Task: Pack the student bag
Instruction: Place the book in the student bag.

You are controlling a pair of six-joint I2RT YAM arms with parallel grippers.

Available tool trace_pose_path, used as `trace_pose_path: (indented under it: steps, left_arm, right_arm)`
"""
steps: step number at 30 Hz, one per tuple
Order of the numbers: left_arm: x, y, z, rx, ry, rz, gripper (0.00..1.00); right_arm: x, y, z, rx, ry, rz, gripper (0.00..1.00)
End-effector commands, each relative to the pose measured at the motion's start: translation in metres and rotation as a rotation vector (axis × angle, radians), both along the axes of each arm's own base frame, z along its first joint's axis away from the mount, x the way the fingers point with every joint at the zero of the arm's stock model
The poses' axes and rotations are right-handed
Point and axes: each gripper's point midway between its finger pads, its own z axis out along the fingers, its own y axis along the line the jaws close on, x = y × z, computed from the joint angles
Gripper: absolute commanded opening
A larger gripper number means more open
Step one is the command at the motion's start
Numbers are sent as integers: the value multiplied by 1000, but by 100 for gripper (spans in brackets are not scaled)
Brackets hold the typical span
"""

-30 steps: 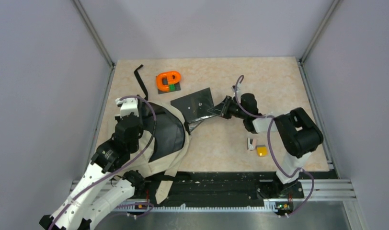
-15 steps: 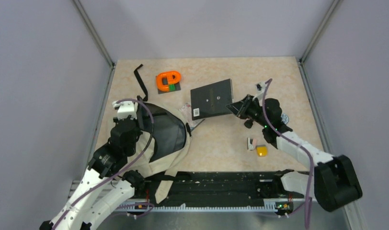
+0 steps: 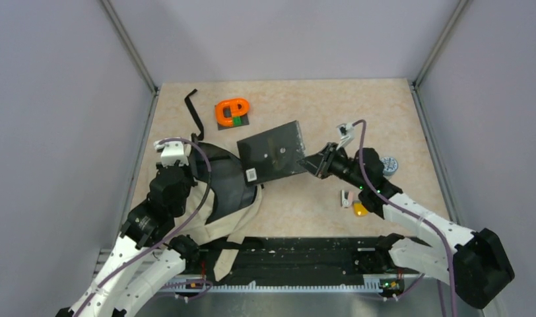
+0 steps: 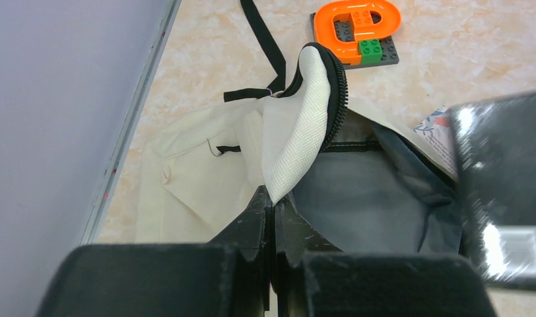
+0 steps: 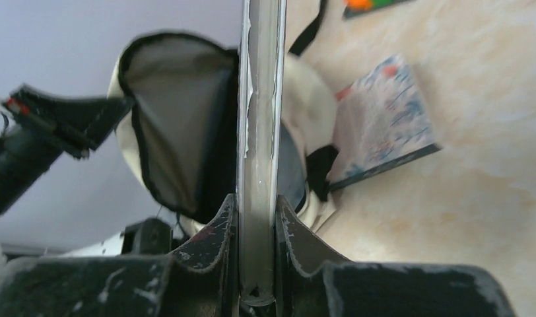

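Observation:
The beige student bag [image 3: 227,188] lies at the left with its dark grey lining showing. My left gripper [image 3: 189,160] is shut on the bag's beige zipper flap [image 4: 305,125] and holds the opening up; the wrist view shows the jaws [image 4: 273,201] pinching it. My right gripper [image 3: 316,163] is shut on a flat black book [image 3: 272,153] and holds it in the air, its left end over the bag's mouth. In the right wrist view the book [image 5: 259,119] stands edge-on between the jaws [image 5: 255,214], in front of the open bag [image 5: 179,112].
A colourful book [image 5: 384,125] lies on the table beside the bag. An orange brick toy [image 3: 232,111] on a grey plate and a loose black strap [image 3: 193,109] lie at the back left. A yellow item [image 3: 360,209], a small white item [image 3: 346,197] and a grey disc [image 3: 389,165] lie at the right.
My right gripper has swung out to the right and back left with the black book, which now reaches over the bag's mouth. My left gripper has kept its hold on the flap.

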Motion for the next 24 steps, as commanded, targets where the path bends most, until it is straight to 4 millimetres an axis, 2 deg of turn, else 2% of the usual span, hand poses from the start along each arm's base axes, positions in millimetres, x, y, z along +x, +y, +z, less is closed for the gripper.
trace_pose_path:
  steps: [1, 5, 11, 15, 19, 24]
  left_arm:
    - [5, 2, 28, -56, -119, 22, 0]
    - [4, 3, 30, -61, -136, 22, 0]
    - [3, 3, 31, -63, -150, 17, 0]
    - [3, 1, 33, -68, -159, 4, 0]
    - [4, -1, 32, -69, -158, -9, 0]
    - [4, -1, 33, -68, -161, -12, 0]
  right_arm:
    - [-19, 49, 51, 132, -130, 129, 0]
    - [-35, 94, 48, 113, -146, 202, 0]
    - [-32, 145, 37, 153, -109, 271, 0]
    - [-23, 165, 41, 220, -92, 272, 0]
    - [-14, 176, 50, 297, -71, 264, 0]
    - [-5, 204, 36, 292, -29, 262, 0]
